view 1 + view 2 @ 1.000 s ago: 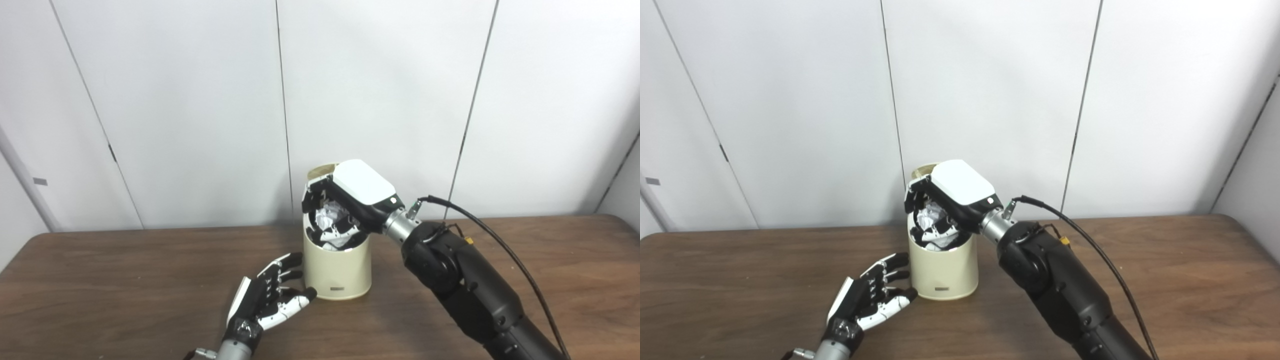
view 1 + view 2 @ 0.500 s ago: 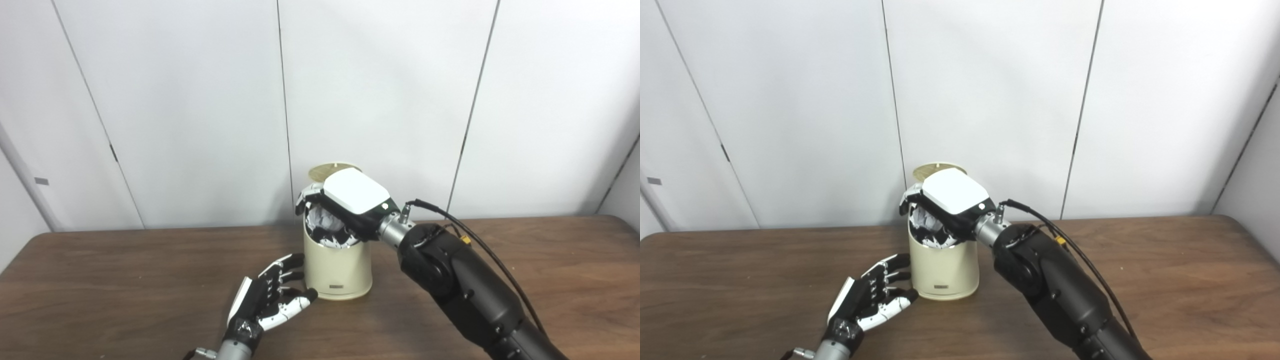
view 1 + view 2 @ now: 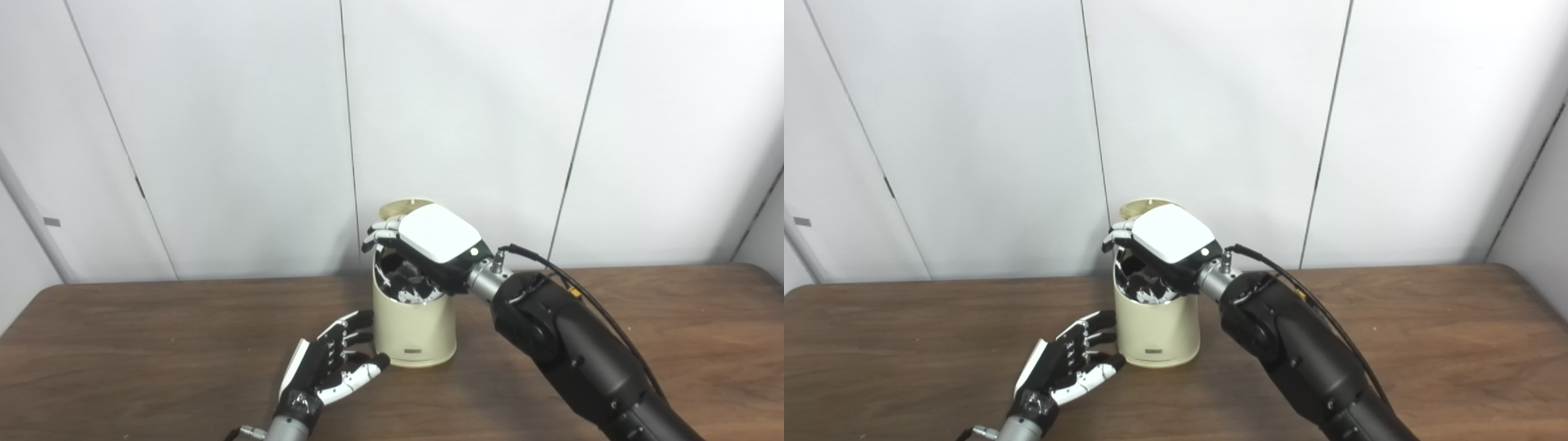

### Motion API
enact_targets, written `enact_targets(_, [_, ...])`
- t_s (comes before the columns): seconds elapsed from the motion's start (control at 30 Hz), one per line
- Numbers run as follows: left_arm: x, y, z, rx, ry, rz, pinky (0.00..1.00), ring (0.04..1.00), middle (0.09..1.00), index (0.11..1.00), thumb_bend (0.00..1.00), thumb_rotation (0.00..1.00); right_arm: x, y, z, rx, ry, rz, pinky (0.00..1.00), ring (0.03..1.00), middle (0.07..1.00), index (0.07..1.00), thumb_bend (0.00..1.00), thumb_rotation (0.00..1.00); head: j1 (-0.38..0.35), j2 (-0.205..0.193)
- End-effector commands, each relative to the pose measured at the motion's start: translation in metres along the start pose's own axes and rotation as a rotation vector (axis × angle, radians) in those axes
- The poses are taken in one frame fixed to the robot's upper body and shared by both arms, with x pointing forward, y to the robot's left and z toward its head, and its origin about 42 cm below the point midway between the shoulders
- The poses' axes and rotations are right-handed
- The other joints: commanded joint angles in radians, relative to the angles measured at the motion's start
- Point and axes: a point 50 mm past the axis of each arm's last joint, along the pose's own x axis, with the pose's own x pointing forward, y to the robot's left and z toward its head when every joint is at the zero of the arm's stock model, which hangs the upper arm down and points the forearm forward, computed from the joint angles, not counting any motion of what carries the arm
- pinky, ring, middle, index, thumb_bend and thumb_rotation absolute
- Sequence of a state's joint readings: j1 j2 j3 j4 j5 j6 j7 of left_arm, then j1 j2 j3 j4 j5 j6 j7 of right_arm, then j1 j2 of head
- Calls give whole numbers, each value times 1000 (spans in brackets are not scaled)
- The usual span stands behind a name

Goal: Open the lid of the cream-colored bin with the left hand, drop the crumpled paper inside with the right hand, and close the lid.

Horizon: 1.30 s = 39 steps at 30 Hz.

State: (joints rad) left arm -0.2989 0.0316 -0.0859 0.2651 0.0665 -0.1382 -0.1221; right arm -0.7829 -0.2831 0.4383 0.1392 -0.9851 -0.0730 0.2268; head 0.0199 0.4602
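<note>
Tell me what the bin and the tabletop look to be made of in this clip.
The cream-colored bin looks like smooth molded plastic with a matte to satin finish: even colour, rounded edges, soft highlights, though coated metal can't be ruled out. The table shows dark brown wood grain with a dull sheen, probably laminate or veneer rather than solid wood; the pictures can't settle which.

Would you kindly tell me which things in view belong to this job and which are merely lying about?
Belonging to the job:
bin
lid, standing open behind the right hand
right hand, over the bin's mouth
left hand, open beside the bin

The paper cannot be made out.

Lying about:
nothing, only the table
</note>
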Motion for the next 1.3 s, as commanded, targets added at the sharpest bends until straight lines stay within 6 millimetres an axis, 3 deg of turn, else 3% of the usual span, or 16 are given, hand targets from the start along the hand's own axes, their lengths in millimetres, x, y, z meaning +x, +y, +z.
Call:
enact_targets(0.0, [10,2,20,9,-73,4,685,804,857,866,699,280,4,-17,-6,-44,13,-28,746,858,850,762,889,89,1,1])
enact_targets(0.17, [10,2,20,11,-77,5,679,800,854,863,694,270,1,-20,-6,7,-23,-104,645,776,801,716,865,58,2,1])
enact_targets(0.33, [10,2,20,17,-73,5,674,801,862,864,693,282,-7,-30,-8,71,-65,-250,498,591,678,617,757,42,1,2])
enact_targets(0.4, [10,2,19,14,-72,6,675,801,863,863,691,279,-10,-34,-9,84,-64,-284,481,576,663,603,728,42,2,2])
enact_targets(0.43, [10,2,19,12,-72,7,674,802,864,863,692,278,-13,-36,-10,92,-62,-309,472,573,654,538,602,96,1,3])
enact_targets(0.53, [10,3,19,6,-72,7,655,795,860,860,704,284,-20,-42,-11,111,-57,-356,462,558,628,497,525,127,-1,3])
enact_targets(0.7, [9,4,18,13,-70,4,664,797,860,862,697,284,-36,-50,-13,122,-14,-388,442,551,624,492,517,130,0,3])
enact_targets(0.93, [9,4,18,11,-68,3,671,798,862,863,700,281,-57,-46,-26,147,38,-486,388,516,604,493,517,129,-2,7])
enact_targets(1.07, [9,5,18,11,-71,1,664,796,863,865,700,279,-76,-40,-36,274,56,-554,389,510,590,493,514,129,-2,9])
enact_targets(1.27, [8,7,18,4,-67,2,666,802,863,863,702,273,-106,-21,-48,559,168,-610,329,422,569,492,512,135,-3,9])
